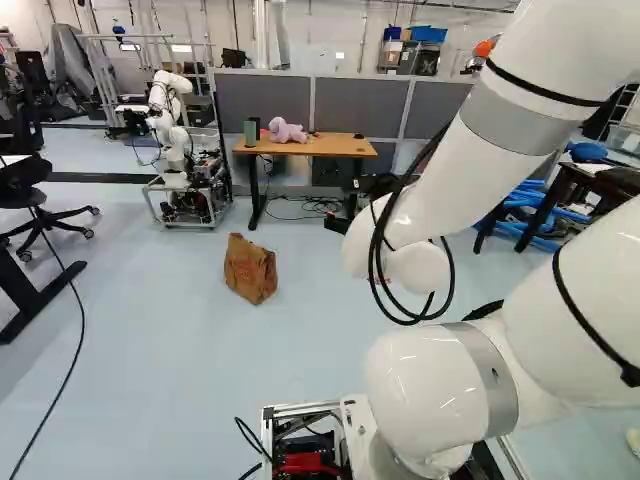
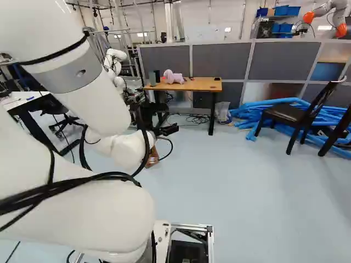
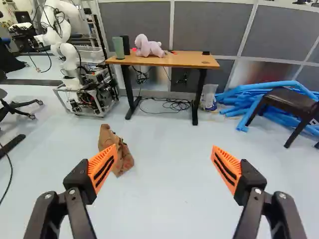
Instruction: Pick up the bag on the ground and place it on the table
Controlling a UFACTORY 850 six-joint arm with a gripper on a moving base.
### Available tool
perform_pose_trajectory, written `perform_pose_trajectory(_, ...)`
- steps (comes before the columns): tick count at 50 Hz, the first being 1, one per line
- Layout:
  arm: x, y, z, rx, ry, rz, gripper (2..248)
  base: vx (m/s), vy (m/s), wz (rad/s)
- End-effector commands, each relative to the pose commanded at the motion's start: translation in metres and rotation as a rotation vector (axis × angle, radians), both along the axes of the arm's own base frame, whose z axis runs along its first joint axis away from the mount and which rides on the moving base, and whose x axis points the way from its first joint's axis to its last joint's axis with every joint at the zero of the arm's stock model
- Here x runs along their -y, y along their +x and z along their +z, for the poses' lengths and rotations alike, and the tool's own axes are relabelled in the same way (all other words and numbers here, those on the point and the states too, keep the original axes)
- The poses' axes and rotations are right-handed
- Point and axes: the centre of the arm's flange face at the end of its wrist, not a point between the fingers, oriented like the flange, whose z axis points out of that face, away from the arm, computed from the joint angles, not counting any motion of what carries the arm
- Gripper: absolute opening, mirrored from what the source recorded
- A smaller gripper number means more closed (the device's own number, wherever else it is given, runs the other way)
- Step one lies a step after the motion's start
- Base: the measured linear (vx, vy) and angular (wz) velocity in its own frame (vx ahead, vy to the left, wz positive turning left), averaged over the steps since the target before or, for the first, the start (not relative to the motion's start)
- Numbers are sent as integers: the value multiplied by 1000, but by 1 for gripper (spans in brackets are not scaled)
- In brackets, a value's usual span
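Observation:
My gripper [image 2: 163, 127] shows as a dark shape beyond the arm in the right base view. In the wrist view the gripper [image 3: 163, 167] stands wide open, nothing between its fingers. A crumpled brown paper bag [image 1: 250, 270] rests on the floor, well ahead of the base. One orange-padded finger partly covers the bag [image 3: 124, 158] in the wrist view, with the bag farther off on that finger's side. Arm and cables hide most of it in the right base view. The wooden-topped table [image 3: 187, 60] stands beyond the bag, against grey partitions.
A pink plush toy [image 3: 148, 47] and a green container [image 3: 118, 48] stand on the table. Another robot [image 1: 172, 130] is beside it. Black cables [image 3: 172, 104] lie beneath. Blue tubes [image 2: 258, 112] and a dark chair [image 2: 290, 114] are to the right; an office chair [image 1: 35, 200] is at left.

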Motion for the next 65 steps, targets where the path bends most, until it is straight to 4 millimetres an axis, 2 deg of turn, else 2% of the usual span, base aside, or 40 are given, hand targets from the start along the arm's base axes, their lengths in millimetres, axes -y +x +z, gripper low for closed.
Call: perform_pose_trajectory(65,0,0,0,0,0,0,247,65,4,16)
